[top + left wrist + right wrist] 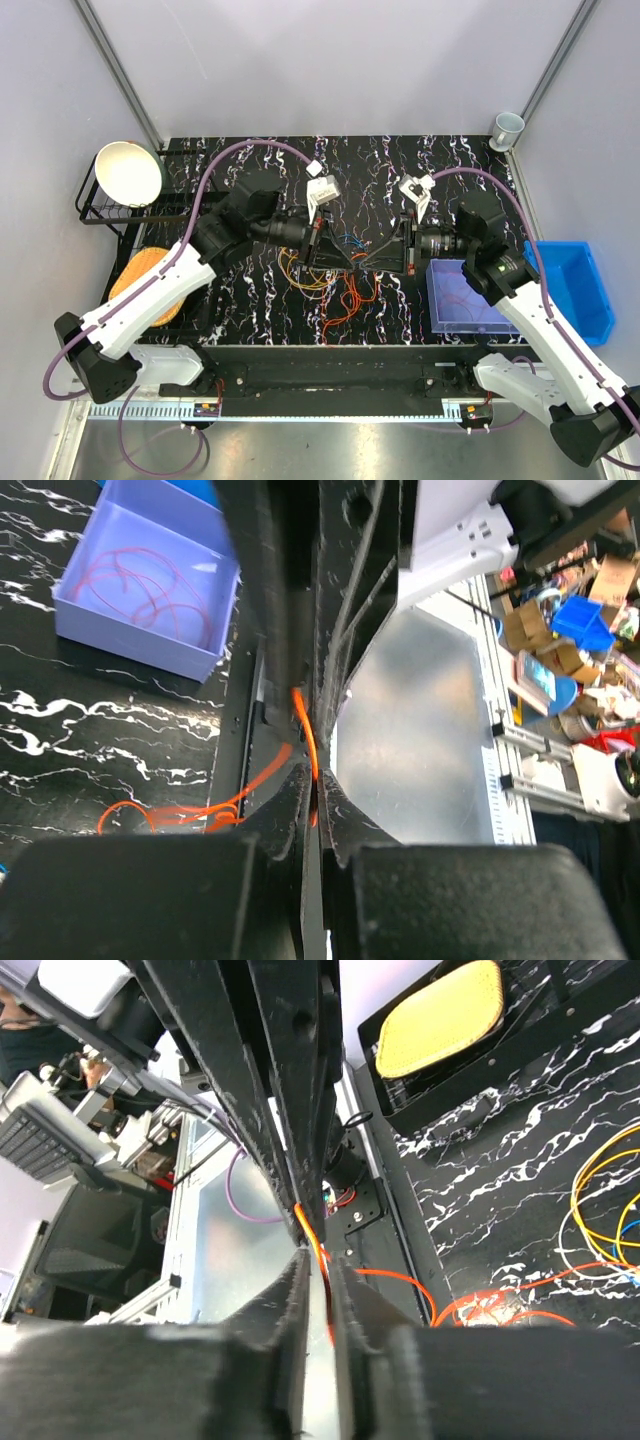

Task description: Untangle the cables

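The cables (330, 285) lie in a loose bunch of orange, yellow, red and blue loops at mid-table. Above them my two grippers meet tip to tip. My left gripper (350, 256) (316, 780) is shut on one orange cable (305, 730), which runs up out of its tips. My right gripper (372, 256) (318, 1255) has its jaws drawn close around the same orange cable (310, 1228). A thin slit of light still shows beside the wire. Orange loops (500, 1310) trail down to the table.
A lilac tray (470, 300) (150, 630) holding a red wire sits right of the bunch, with a blue bin (575, 285) beyond it. A black rack with a white bowl (128, 172) and a yellow pad (150, 275) stands at left. A cup (507, 128) is far right.
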